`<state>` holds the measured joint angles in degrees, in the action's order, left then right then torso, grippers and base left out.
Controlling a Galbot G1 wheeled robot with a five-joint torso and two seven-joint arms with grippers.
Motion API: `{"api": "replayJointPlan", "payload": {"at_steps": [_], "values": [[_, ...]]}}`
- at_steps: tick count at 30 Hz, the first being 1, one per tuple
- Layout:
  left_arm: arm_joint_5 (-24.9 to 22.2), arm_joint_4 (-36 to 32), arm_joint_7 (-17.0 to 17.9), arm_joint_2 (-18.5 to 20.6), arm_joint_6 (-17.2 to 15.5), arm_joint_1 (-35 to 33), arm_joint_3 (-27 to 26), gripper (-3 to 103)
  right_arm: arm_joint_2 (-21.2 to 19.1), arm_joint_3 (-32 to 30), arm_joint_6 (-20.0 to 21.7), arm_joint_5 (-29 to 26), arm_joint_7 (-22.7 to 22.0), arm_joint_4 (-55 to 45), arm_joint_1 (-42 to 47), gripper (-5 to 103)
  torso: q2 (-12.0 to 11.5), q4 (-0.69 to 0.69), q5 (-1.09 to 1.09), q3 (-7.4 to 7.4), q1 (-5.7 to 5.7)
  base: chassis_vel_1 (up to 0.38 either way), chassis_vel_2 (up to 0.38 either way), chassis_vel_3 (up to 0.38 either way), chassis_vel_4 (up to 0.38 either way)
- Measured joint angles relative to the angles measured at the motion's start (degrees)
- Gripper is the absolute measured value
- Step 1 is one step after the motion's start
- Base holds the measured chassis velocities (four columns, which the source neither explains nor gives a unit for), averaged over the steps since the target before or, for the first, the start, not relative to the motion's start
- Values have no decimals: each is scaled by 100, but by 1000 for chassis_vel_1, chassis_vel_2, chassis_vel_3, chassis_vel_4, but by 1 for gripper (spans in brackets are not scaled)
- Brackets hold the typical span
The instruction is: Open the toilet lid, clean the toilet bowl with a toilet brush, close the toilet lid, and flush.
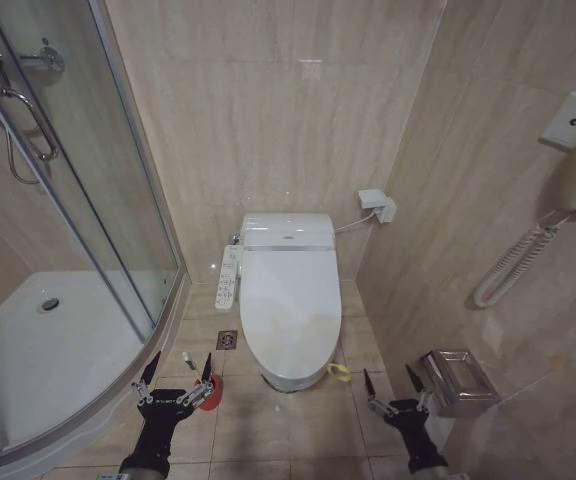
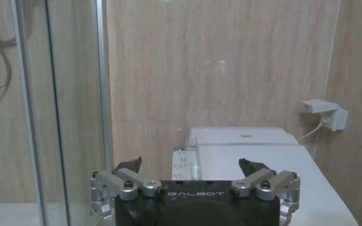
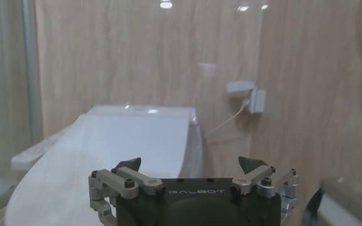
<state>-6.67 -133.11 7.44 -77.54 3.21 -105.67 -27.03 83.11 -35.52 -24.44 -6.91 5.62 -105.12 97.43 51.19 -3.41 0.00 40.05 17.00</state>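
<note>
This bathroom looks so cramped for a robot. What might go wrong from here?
The toilet lid is down, glossy and smooth, so an open pincer may slip when lifting it. The toilet brush, in its red holder, stands on the floor right under the left pincer, close to the shower door's frame; a clumsy reach could tip it or bump the glass. The right pincer hangs open near the metal paper holder and might knock against it.

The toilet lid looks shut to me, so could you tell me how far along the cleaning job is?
Nothing looks done yet: the toilet lid lies closed. Both the left gripper and the right gripper are open and empty, short of the toilet. The toilet brush sits on the floor. Every step remains.
</note>
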Motion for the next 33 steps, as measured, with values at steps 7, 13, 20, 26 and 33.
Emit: {"api": "replayJointPlan", "payload": {"at_steps": [7, 13, 20, 26, 33], "values": [[0, 0, 0, 0, 0, 0, -1, 100, 91, 229, -182, 436, 70, 887, -403, 100, -1, 0, 0, 1, 3, 0, 0, 0, 0], [0, 0, 0, 0, 0, 0, -1, 100, 130, 266, -191, 467, 80, 1297, -602, 100, -1, 1, 0, 1, 3, 0, 0, 0, 0], [0, 0, 0, 0, 0, 0, 0, 100, 151, 284, -400, 832, 42, 2286, -1068, 100, -1, 1, 0, 1, 3, 0, 0, 0, 0], [0, 0, 0, 0, 0, 0, -1, 100, 190, 363, -440, 917, -81, 2736, -1387, 100, -1, 0, 0, 1, 3, 0, 0, 0, 0], [0, 0, 0, 0, 0, 0, 0, 100, 212, 324, -571, 1017, -128, 3333, -1876, 100, -1, 1, 0, 1, 3, 0, 0, 0, 0]]}}
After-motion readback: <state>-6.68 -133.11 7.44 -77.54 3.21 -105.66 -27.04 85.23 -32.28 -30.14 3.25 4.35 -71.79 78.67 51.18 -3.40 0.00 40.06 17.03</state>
